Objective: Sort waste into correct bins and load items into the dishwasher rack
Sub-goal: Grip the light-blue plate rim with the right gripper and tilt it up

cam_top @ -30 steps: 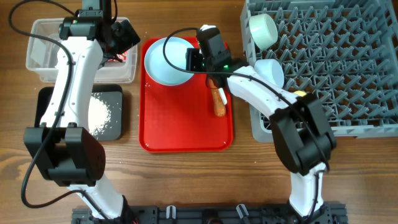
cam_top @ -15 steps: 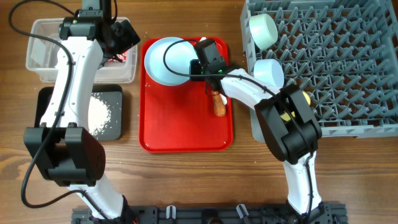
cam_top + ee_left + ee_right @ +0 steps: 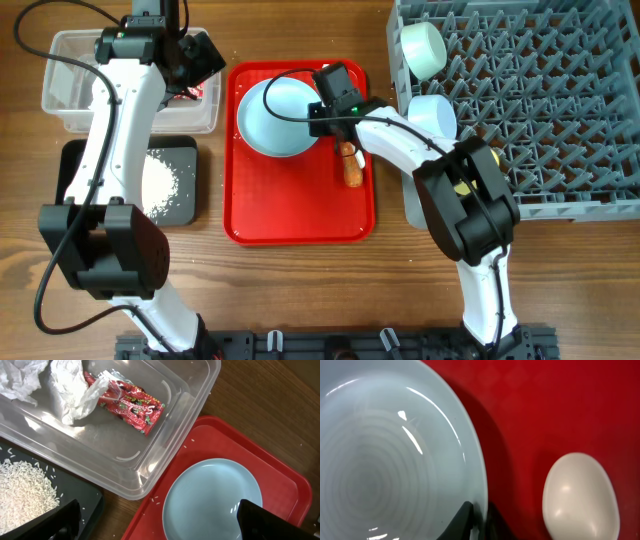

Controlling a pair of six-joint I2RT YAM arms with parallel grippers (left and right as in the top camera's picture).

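Shows a right gripper (image 3: 322,112) pinching the rim of a round light-blue plate (image 3: 272,120) on a flat red tray (image 3: 300,215).

Clamps the plate's right edge between closed fingers, near a white plastic spoon (image 3: 580,495) and an orange carrot (image 3: 351,168) on the same tray. Places a red snack wrapper (image 3: 131,409) and crumpled white tissue (image 3: 70,385) inside a clear plastic rectangular tub (image 3: 65,90), and loose white rice (image 3: 160,180) in a shallow black rectangular tray (image 3: 188,210). Sets a pale mint-white bowl (image 3: 423,47) and a light-blue bowl (image 3: 436,115) at the left edge of a large grey plastic dishwasher rack (image 3: 560,110). Shows the left gripper (image 3: 157,512) spread wide, holding nothing, above the tub's corner.
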